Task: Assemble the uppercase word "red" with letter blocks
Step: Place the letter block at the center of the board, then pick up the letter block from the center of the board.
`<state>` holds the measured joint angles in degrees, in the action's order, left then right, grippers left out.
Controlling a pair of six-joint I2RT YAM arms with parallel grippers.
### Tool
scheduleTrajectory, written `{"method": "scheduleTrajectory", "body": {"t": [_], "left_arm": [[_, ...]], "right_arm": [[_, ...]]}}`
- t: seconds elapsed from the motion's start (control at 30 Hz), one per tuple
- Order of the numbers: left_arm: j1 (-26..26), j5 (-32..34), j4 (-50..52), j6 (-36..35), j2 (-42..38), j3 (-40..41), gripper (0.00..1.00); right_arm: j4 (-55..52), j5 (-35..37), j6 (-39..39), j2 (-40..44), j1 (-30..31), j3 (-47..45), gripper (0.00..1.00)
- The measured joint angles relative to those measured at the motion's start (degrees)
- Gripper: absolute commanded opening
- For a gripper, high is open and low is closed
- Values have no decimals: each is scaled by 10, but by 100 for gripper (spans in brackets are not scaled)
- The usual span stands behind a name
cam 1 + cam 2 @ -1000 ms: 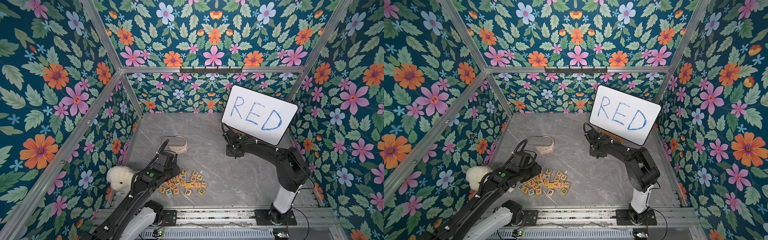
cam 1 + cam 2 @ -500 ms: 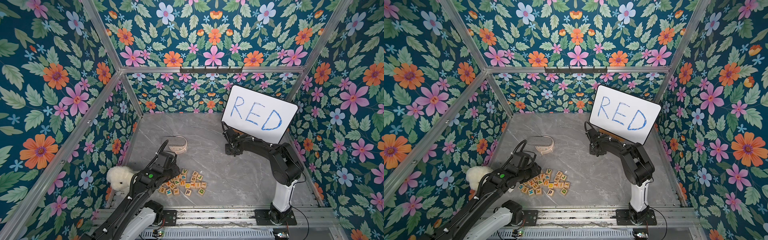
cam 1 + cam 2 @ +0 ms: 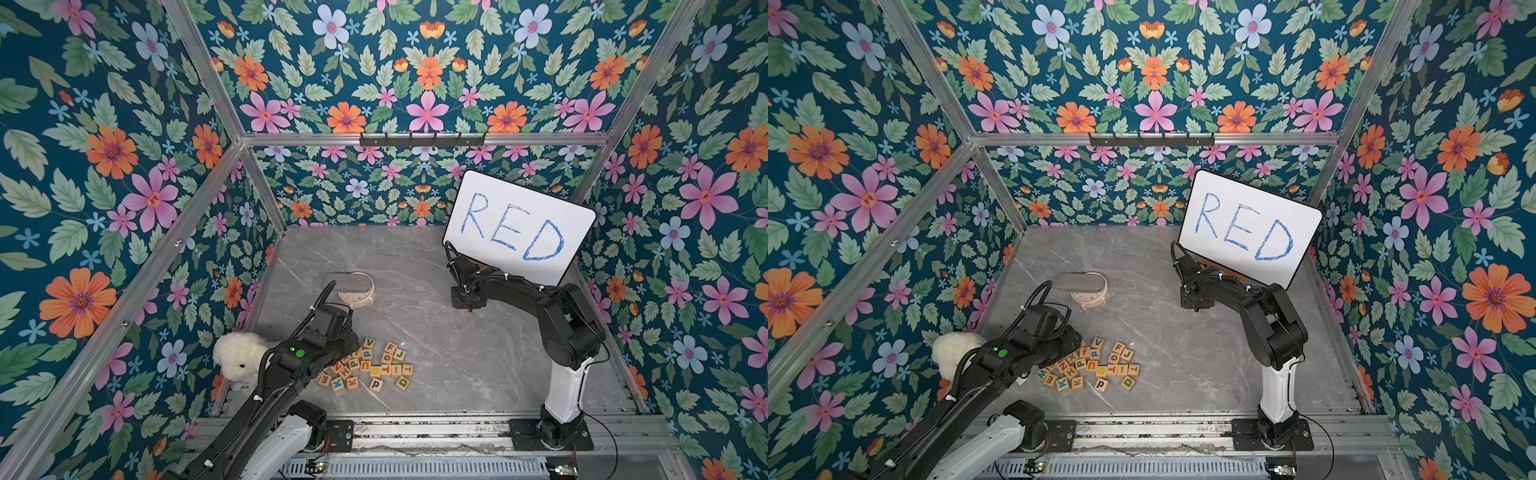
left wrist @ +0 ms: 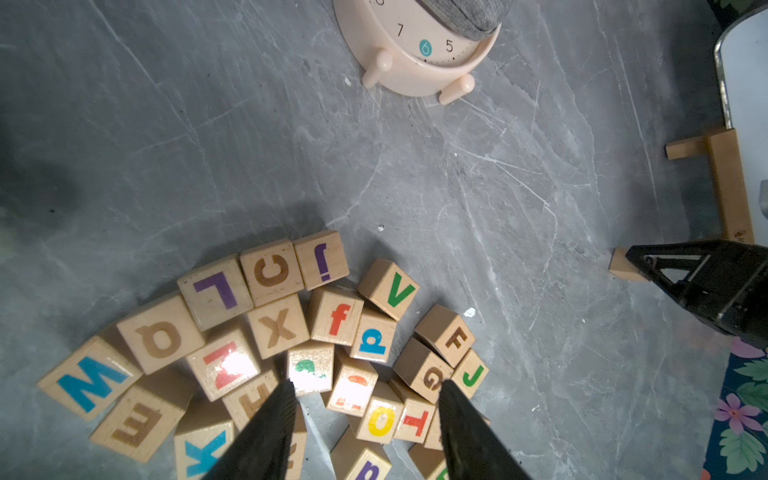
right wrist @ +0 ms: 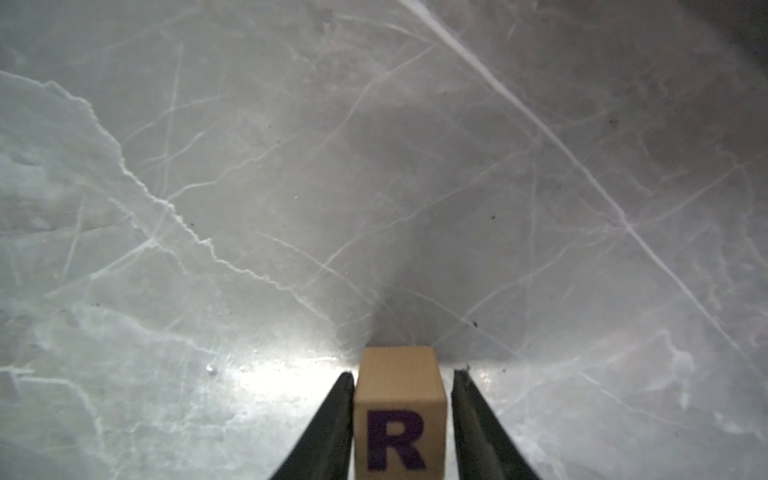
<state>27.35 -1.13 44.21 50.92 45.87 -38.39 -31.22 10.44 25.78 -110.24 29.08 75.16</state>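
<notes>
Right by the whiteboard, just one R block sitting on the counter, purple R facing up. The right claw has let go and only straddles it. The left claw is spread wide over the other letter blocks.

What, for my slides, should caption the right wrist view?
Light-wood cube with dark-purple R on grey marble tabletop, between the right gripper's open fingers.

Loose letter blocks on marble table
</notes>
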Motion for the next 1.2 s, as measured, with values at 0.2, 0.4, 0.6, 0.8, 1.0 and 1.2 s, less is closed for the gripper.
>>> {"method": "scheduleTrajectory", "body": {"t": [0.2,0.4,0.6,0.8,1.0,1.2], "left_arm": [[0,5,14,0,13,-19,63],[0,17,37,0,23,-38,65],[0,31,55,26,23,-42,63],[0,46,102,48,35,-67,64],[0,59,141,59,52,-100,67],[0,66,163,76,71,-98,71]], "right_arm": [[-8,-14,-10,35,0,17,47],[2,-40,-22,148,5,-25,50],[129,-93,-51,294,7,-175,52],[312,-133,-79,339,21,-334,56],[451,-143,-120,300,26,-361,56],[513,-152,-166,254,87,-363,55]]}}
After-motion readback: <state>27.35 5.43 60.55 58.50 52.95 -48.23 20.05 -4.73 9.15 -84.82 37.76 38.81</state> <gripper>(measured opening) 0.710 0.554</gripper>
